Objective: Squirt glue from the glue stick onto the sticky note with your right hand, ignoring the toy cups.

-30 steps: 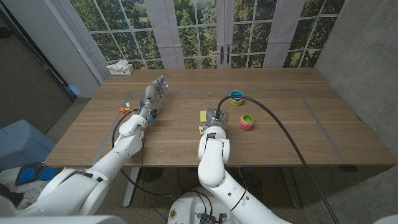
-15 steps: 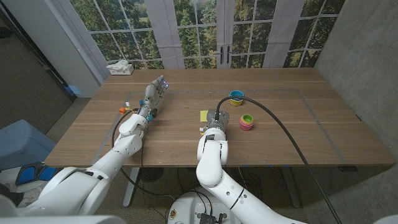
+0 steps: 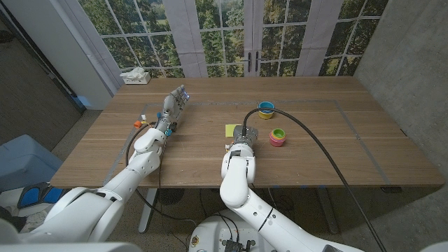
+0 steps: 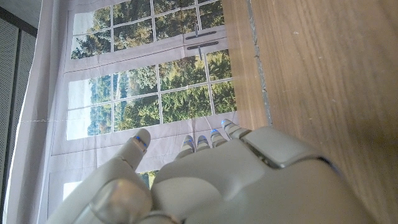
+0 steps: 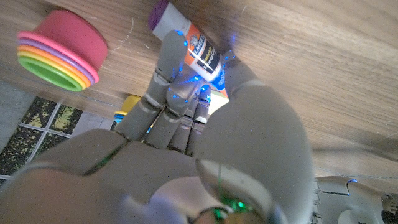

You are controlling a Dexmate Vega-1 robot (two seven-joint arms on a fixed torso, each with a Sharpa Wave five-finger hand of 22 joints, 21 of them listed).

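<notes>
At the table's (image 3: 336, 157) far left edge sits a white tissue box (image 3: 134, 77). Nearer, the left hand (image 3: 173, 106) hovers above the wood with fingers straight and apart, holding nothing – as it was a second ago. Mid-table lies the yellow sticky note (image 3: 229, 130), just beside the right hand (image 3: 242, 134), which since the earlier frames has crept slightly toward it. In the right wrist view that hand (image 5: 186, 118) has its fingers curled around the glue stick (image 5: 186, 38) (purple cap, white-and-orange label, lettering too blurred to read). Right of it are the toy cups – a blue-and-yellow one (image 3: 266, 109), contents unclear, and a green-topped rainbow stack (image 3: 278, 136) nested together.
</notes>
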